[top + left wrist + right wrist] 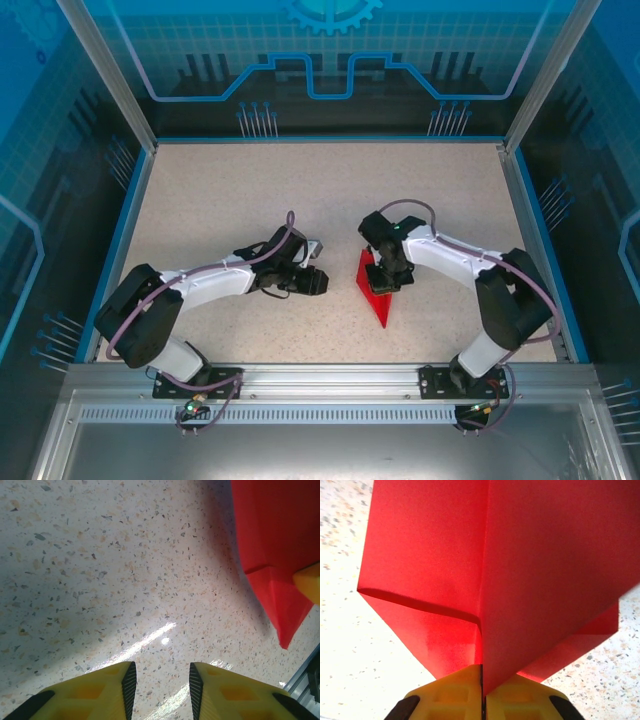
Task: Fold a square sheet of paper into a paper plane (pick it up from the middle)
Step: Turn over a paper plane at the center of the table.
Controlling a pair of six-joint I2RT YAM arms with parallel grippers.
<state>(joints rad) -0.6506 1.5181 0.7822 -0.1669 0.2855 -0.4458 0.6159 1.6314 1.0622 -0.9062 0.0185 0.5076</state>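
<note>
Right fingers [470, 695] are clamped tight on the paper plane [485, 580] — the yellow tips meet right on its centre crease, and the red paper stands up on edge out of the seam between them. In the right wrist view there's a folded flap left of the crease with a slanted fold line. Another flap corner pokes out at the lower right. The paper is plain red, no marks.

Left fingers [120, 692] are spread with a modest gap and nothing between them. They're gripping nothing, and there's just speckled tabletop [100, 580] underneath. In the left wrist view the plane's pointed end sits off to the upper right. A bit of the right fingers' yellow peeks in at the right edge, against the red.

From the top camera the plane sits roughly mid-tabletop, a little right of centre, with its narrow tip aimed at the near edge. The right arm [450, 260] bends in from the right, with its fingers over the plane's wide end. The left arm [210, 285] reaches in from the left, and its fingers are just beside the plane but apart from it. Can't tell whether the tip is resting on the tabletop or lifted a hair.
</note>
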